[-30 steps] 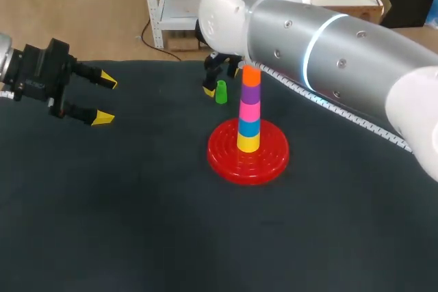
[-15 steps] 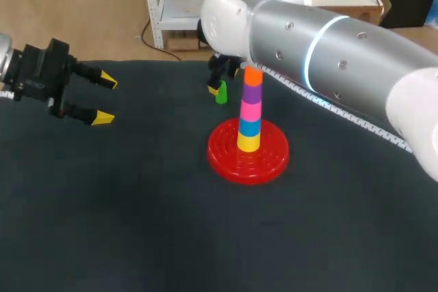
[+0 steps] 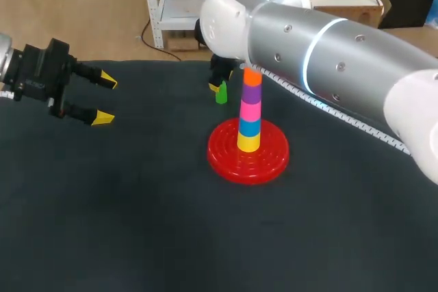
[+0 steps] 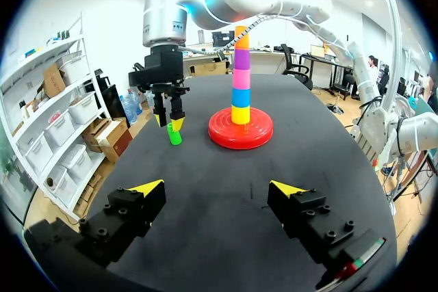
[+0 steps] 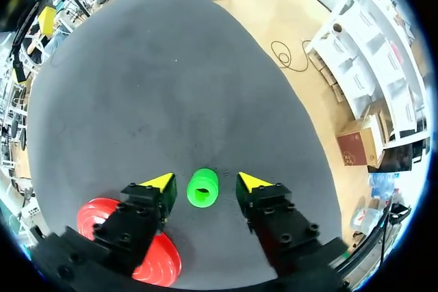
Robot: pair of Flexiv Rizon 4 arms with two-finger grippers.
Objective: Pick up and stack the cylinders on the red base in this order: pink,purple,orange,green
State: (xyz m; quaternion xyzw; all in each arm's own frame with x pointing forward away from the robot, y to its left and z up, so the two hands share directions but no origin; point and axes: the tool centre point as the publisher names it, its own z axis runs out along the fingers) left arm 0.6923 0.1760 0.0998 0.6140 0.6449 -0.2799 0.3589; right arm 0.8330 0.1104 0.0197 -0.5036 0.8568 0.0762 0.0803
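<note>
- The right claw hangs low over the dark worktop just behind the red base. Its yellow-tipped fingers are spread either side of the green cylinder.
- A strip of bare worktop shows between the cylinder and each finger, so the claw is parted around the piece and grips nothing yet.
- The green cylinder stands on the worktop a short way behind the red base and to its left, with its hollow top facing up at the claw. That upright pose suits a grasp from straight above.
- On the red base rises a slim column: a yellow cylinder at the foot, then the blue cylinder, pink cylinder and purple cylinder. The orange cylinder crowns it.
- With pink, purple and orange already in order, green appears to be the last piece outstanding, and the straddling pose reads as the line-up for its pick.
- The right arm sweeps in behind the column, passing close by its top. Any lift will probably need to rise clear before swinging over the orange cylinder, or the tower could be knocked.
- The left claw sits well to the left of the red base, above the worktop. Its fingers are spread wide and empty, and it seems parked out of the working arm's way.
</note>
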